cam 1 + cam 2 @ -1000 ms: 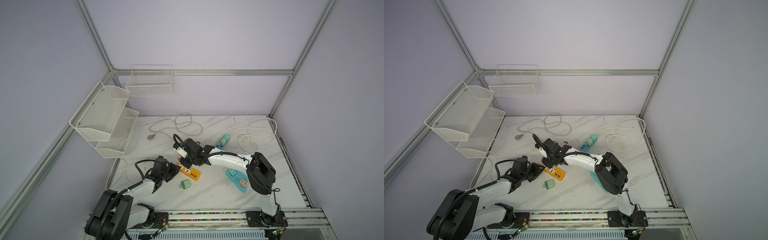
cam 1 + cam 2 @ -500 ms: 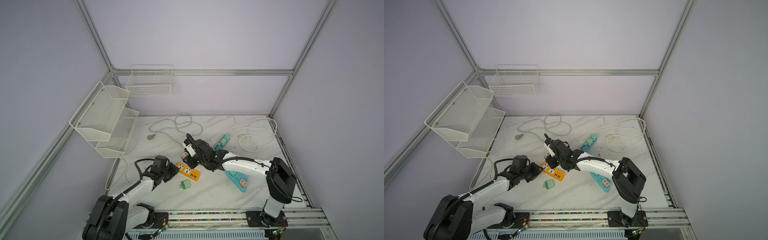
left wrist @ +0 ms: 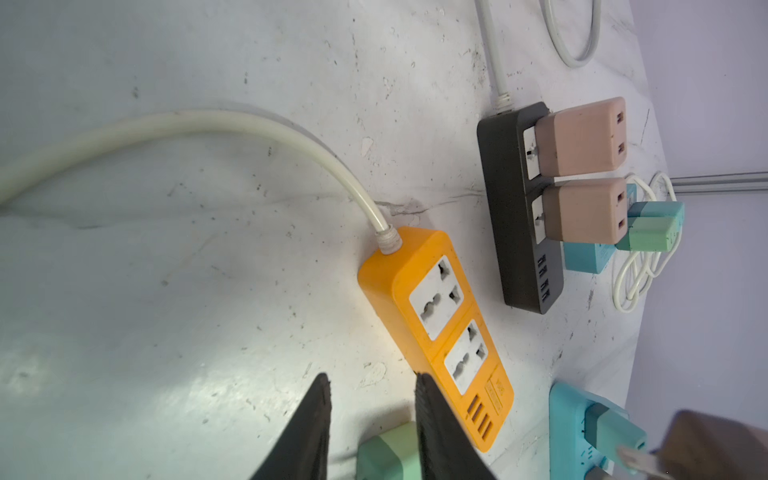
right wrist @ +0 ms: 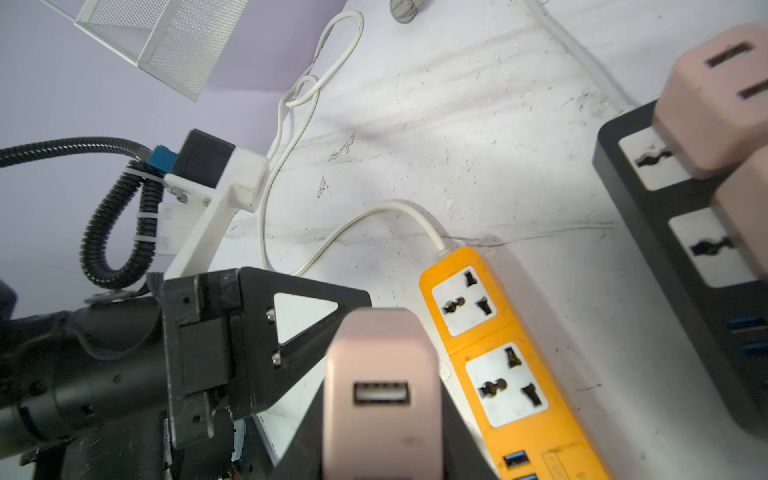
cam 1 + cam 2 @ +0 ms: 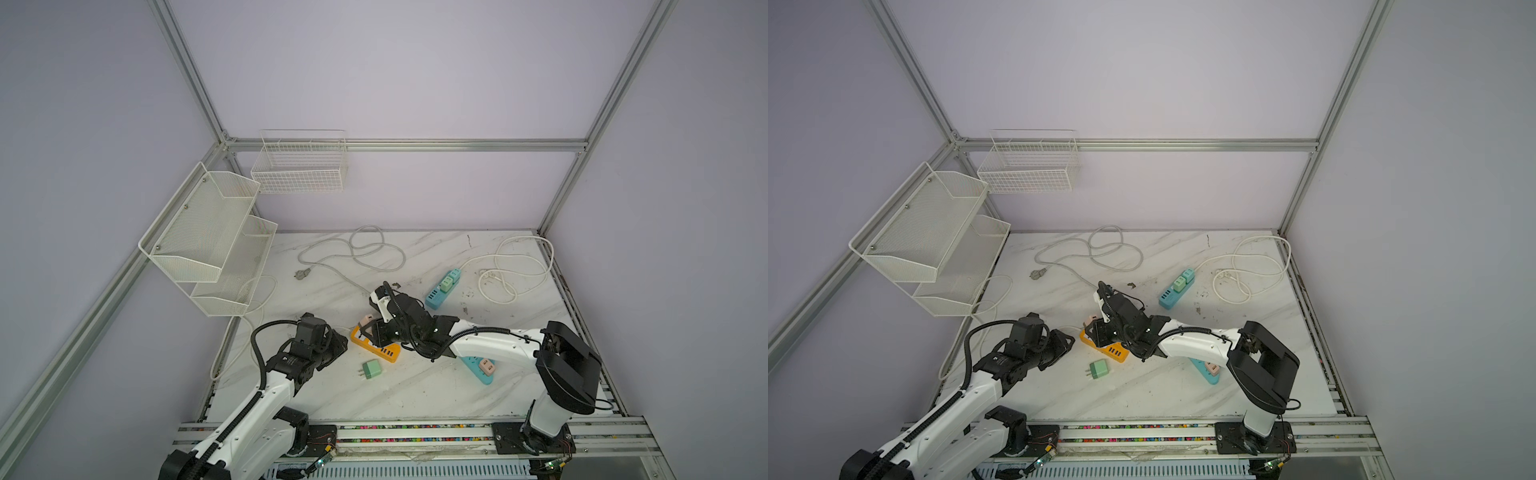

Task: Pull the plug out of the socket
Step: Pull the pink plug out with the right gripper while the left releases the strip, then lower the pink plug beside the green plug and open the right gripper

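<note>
The orange power strip (image 5: 386,353) (image 5: 1115,353) (image 3: 440,328) (image 4: 498,365) lies flat on the marble table, and both of its sockets are empty. My right gripper (image 5: 372,328) (image 5: 1096,330) (image 4: 382,415) is shut on a pink plug (image 5: 365,321) (image 4: 382,395), held above the strip's cable end and clear of it. My left gripper (image 5: 340,344) (image 5: 1069,343) (image 3: 370,378) is low at the strip's left side, open by a small gap with nothing between its fingers. Its fingertips are clear of the strip. A loose green plug (image 5: 371,369) (image 5: 1098,370) (image 3: 390,455) lies on the table just beyond.
A black strip (image 3: 519,208) carrying two pink adapters lies beside the orange one. A blue strip (image 5: 442,289) with green plugs is further back, another blue strip (image 5: 478,370) lies under my right arm. White cables (image 5: 515,270) loop at the back; wire baskets (image 5: 208,232) hang on the left.
My right gripper has come up and nearer with the pink plug, its elbow swinging right. The left gripper's jaws have parted slightly; that arm has drawn back and up from the strip.
</note>
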You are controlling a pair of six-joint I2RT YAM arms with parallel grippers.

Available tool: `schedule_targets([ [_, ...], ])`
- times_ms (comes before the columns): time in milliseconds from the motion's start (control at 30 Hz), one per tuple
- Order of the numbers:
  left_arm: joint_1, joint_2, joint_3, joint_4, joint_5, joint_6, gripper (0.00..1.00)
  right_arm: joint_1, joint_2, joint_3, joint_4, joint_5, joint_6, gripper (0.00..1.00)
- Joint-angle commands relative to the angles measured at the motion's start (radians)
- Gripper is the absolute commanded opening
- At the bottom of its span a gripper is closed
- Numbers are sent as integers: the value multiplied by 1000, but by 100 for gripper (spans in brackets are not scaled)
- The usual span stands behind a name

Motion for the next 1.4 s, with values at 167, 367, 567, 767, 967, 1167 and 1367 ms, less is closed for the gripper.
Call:
schedule_targets([
  [167,6,-161,89,-129,-88,111,43,81,65,-37,155,71,165,13],
  [367,7,-212,88,-184,-98,123,45,111,129,-52,233,105,233,13],
  [567,6,-244,81,-227,-114,126,46,145,210,-10,227,134,235,13],
  [767,6,-272,64,-235,-117,113,47,159,262,17,240,143,238,13],
  [967,6,-274,58,-239,-118,108,48,169,314,59,228,137,231,13],
  [1167,6,-275,55,-240,-122,105,48,173,350,98,199,140,219,15],
  [1367,5,-276,54,-240,-124,105,49,177,381,132,178,140,210,18],
])
